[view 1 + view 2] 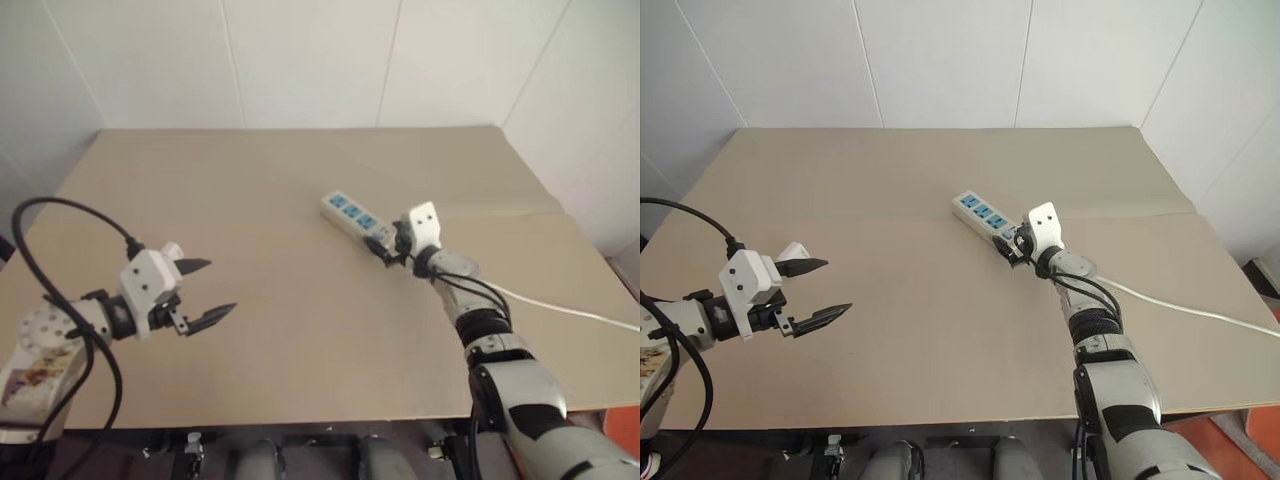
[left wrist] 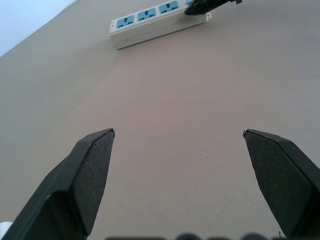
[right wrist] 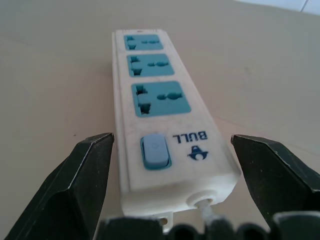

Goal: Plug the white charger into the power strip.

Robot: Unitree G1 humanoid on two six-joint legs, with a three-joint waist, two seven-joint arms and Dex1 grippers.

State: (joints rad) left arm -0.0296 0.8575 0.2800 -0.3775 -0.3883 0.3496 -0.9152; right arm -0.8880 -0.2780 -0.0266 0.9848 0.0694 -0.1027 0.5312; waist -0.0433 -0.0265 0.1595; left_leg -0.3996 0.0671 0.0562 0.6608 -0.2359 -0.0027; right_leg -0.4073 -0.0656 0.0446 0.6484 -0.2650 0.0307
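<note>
The power strip (image 3: 160,110) is a long white bar with three blue socket faces and a blue switch (image 3: 154,151) at its near end. It lies flat on the tan table (image 1: 300,330), right of centre. My right gripper (image 3: 172,137) is open and level at the strip's switch end. One black finger stands on each side of that end, with a gap to the plastic on both sides. My left gripper (image 1: 220,286) hangs open and empty over the table's left side, far from the strip. The white charger is out of view.
The strip's white cord (image 1: 560,305) runs off to the right across the table, under my right arm. A seam in the tabletop (image 1: 500,214) lies to the right of the strip. White walls (image 1: 300,60) close the far side and the right.
</note>
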